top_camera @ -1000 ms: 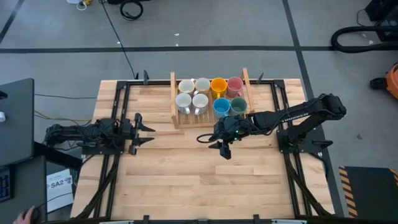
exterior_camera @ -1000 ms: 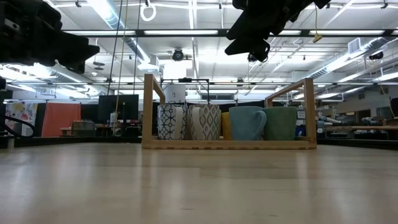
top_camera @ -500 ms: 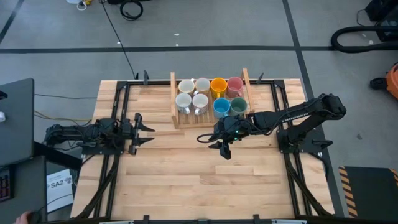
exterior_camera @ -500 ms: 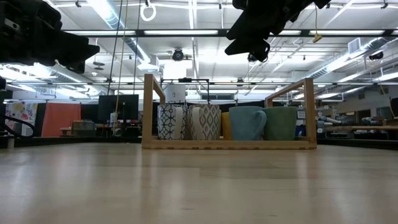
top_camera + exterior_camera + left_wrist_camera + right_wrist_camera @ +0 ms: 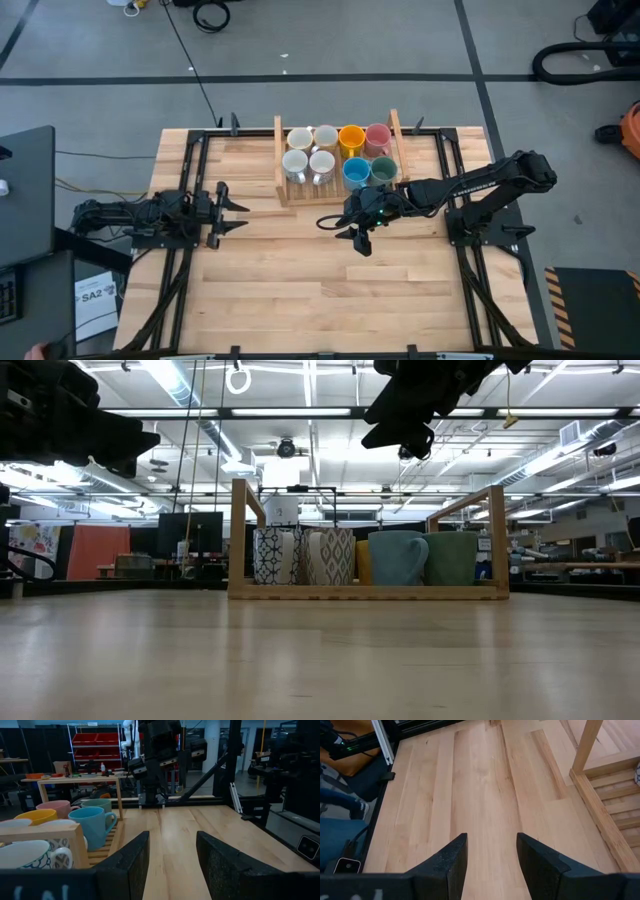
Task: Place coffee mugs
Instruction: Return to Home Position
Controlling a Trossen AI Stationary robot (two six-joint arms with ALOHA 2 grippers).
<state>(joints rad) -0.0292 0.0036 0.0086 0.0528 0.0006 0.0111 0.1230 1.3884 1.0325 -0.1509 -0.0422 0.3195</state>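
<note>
Eight mugs stand upright in a wooden rack [image 5: 281,160] at the table's far middle: four white or patterned ones [image 5: 309,152] on its left half, orange [image 5: 351,138], pink [image 5: 378,137], blue [image 5: 356,172] and teal-green [image 5: 383,170] on its right. The low view shows the patterned mugs [image 5: 304,555], the blue [image 5: 398,557] and the green [image 5: 452,558]. My right gripper [image 5: 349,231] hovers open above the table just in front of the rack, holding nothing. My left gripper [image 5: 234,209] hovers open near the table's left edge, pointing right.
The rack has upright wooden posts [image 5: 240,532] at its ends. Bare wooden tabletop [image 5: 300,280] stretches in front of the rack toward the near edge. Black frame rails [image 5: 190,180] run along both sides of the table. A dark monitor [image 5: 25,190] stands off the left edge.
</note>
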